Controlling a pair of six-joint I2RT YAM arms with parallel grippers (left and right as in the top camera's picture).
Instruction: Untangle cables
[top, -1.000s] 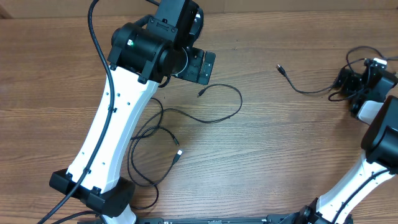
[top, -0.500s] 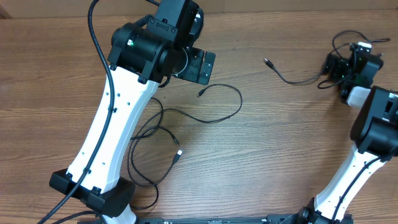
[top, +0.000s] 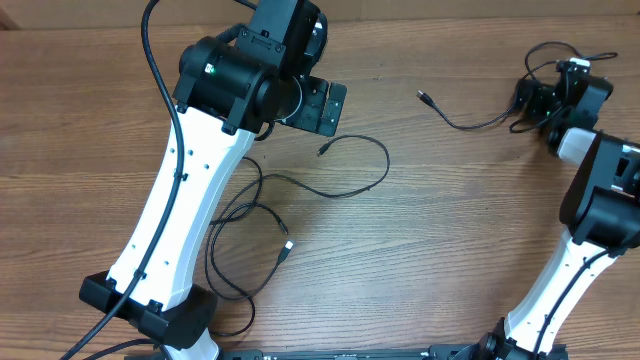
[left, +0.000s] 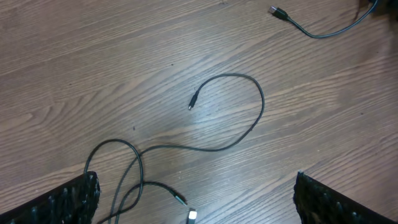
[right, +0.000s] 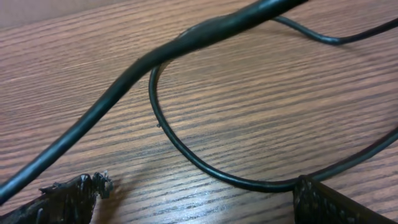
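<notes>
Two thin black cables lie tangled left of centre: one (top: 370, 180) loops with a small plug (top: 322, 150), the other ends in a silver-tipped plug (top: 288, 245). In the left wrist view the loop (left: 252, 121) and silver plug (left: 192, 215) show. My left gripper (left: 196, 179) is open and empty above them; it also shows in the overhead view (top: 322, 106). A third cable (top: 470, 124), with its plug (top: 424, 98) pointing left, runs to my right gripper (top: 532, 100) at the far right. That gripper (right: 199, 186) is open; the cable (right: 205, 168) curves between its fingers and touches the right finger.
The left arm's white link (top: 175, 210) and black joint (top: 235, 80) cover part of the left tangle. The table's far edge (top: 420, 22) runs close behind the right gripper. The right arm's white link (top: 560, 280) rises from the lower right.
My right gripper has moved away toward the table's far edge and slightly left. The third cable has gone along with it, its plug sliding up and left. The left arm and the tangle have not moved.
</notes>
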